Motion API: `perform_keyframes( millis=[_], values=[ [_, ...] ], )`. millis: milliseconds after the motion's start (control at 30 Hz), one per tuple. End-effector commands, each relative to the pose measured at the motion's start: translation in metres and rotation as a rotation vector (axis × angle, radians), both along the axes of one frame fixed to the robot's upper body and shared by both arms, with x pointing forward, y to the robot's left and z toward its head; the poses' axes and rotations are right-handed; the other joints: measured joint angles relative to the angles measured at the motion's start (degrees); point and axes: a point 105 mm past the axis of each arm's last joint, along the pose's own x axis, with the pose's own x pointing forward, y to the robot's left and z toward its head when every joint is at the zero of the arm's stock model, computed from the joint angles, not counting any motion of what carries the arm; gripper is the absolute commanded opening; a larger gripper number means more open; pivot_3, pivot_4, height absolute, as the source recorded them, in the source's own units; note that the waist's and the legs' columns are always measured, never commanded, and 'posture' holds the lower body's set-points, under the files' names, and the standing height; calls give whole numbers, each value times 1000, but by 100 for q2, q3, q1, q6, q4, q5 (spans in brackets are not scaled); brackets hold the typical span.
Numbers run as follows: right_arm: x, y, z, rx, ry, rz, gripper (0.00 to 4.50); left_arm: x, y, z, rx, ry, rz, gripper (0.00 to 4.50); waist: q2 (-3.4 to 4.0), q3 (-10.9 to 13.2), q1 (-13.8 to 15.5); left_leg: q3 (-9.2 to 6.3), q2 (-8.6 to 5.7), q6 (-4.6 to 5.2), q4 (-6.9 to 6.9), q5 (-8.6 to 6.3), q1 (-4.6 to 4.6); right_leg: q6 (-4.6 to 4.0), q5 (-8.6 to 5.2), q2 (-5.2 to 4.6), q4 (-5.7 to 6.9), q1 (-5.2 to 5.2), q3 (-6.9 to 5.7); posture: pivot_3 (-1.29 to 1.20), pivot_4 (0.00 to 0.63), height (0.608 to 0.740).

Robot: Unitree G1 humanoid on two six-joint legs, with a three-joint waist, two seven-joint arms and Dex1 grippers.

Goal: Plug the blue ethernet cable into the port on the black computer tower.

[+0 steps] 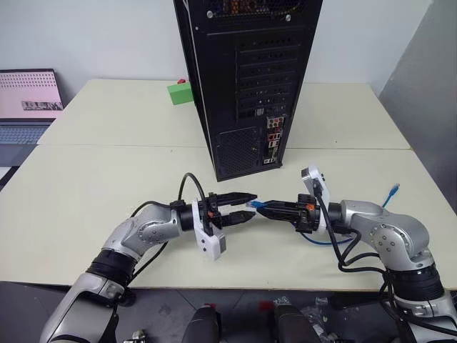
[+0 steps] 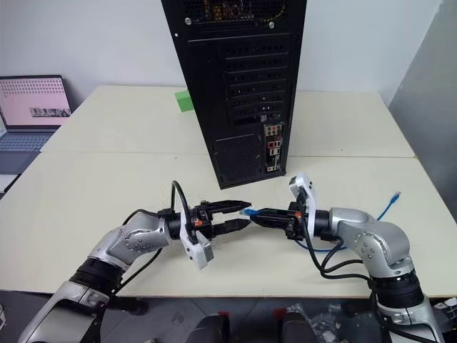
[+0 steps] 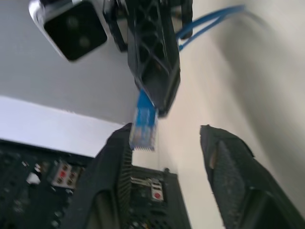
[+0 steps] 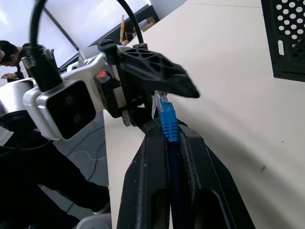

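The black computer tower [image 1: 246, 78] stands upright at the table's middle, rear face toward me. Its port [image 1: 272, 137] sits in a narrow strip of coloured connectors low on that face. In front of the tower my two grippers meet tip to tip, just above the table. My right gripper [image 1: 263, 210] is shut on the blue ethernet cable [image 1: 323, 241], whose plug [image 4: 167, 118] sticks out past the fingertips. My left gripper [image 1: 248, 206] is open, one finger above and one below that plug [image 3: 144, 125]. The cable loops behind my right arm, its far end [image 1: 393, 189] lying on the table.
A small green block [image 1: 180, 93] sits left of the tower. An open laptop [image 1: 28, 100] stands on a lower surface at far left. A grey wall [image 1: 428, 93] borders the table's right side. A person [image 4: 9, 52] shows beyond the table.
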Motion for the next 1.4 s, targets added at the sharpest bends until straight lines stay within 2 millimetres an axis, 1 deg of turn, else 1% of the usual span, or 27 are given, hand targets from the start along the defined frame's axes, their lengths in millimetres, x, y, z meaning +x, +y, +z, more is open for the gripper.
perform_keyframes(
  millis=[33,67,100,133,200,267,333,467,567,700,833,900,1100,1400],
  values=[
    [2,-9,14,-6,-94,-35,5,11,13,0,-76,164,115,3457,0,0,0,0,0,0,0,0,0,0,0,0,0,0,0,0,150,740],
    [7,-13,16,-12,-125,-80,5,14,15,1,-119,217,152,3595,0,0,0,0,0,0,0,0,0,0,0,0,0,0,0,0,150,740],
    [10,-17,17,-14,-145,-118,5,16,16,4,-167,262,182,3853,0,0,-1,0,0,0,0,0,0,0,0,0,0,0,0,0,150,740],
    [14,-20,18,-29,-177,-162,5,19,17,7,-220,314,219,3948,0,0,0,0,0,0,0,0,0,0,0,0,-1,0,0,0,150,740],
    [24,-28,21,-41,-229,-270,4,23,17,9,-292,410,288,4422,0,0,3,-1,1,0,0,0,-2,0,0,0,-1,-1,0,0,150,740],
    [33,-35,23,-53,-272,-384,4,24,15,11,-363,503,348,4454,0,0,1,-3,1,0,0,0,-3,0,0,0,-1,0,-1,0,150,740],
    [41,-38,22,-80,-304,-479,4,24,11,17,-439,570,390,4454,0,0,0,-2,0,0,0,0,-2,0,0,0,-1,-1,0,0,150,740],
    [54,-38,27,-89,-342,-644,3,26,3,27,-527,631,467,4454,0,0,-5,-3,1,0,-1,0,-1,0,0,2,1,-1,1,0,150,740],
    [61,-33,36,-75,-359,-742,3,31,-4,40,-623,648,518,4454,0,0,-6,-3,1,-1,-1,0,-1,0,0,2,2,-2,2,0,150,740],
    [71,-27,50,-90,-408,-789,3,40,-5,50,-705,681,578,4454,0,0,2,-3,-1,-1,0,1,-2,0,0,2,1,-2,1,0,150,740],
    [79,-24,58,-66,-392,-822,3,42,-7,59,-738,663,581,4454,0,0,-6,-3,0,-1,-2,1,-1,0,0,2,0,-3,2,0,150,740],
    [82,-23,60,-57,-379,-835,3,41,-9,61,-741,649,578,4454,0,0,2,-3,0,-1,-3,1,-2,0,0,2,0,-3,2,0,150,740],
    [87,-15,60,-24,-332,-861,2,39,-10,60,-749,649,584,4454,0,0,1,-2,-1,-1,-3,1,-3,-1,0,1,-1,-4,4,0,150,740],
    [94,-11,58,-23,-304,-904,2,40,-9,61,-753,633,590,4454,0,0,0,-2,-1,-1,-3,0,-3,-1,0,1,-1,-4,3,0,150,740]
  ],
)
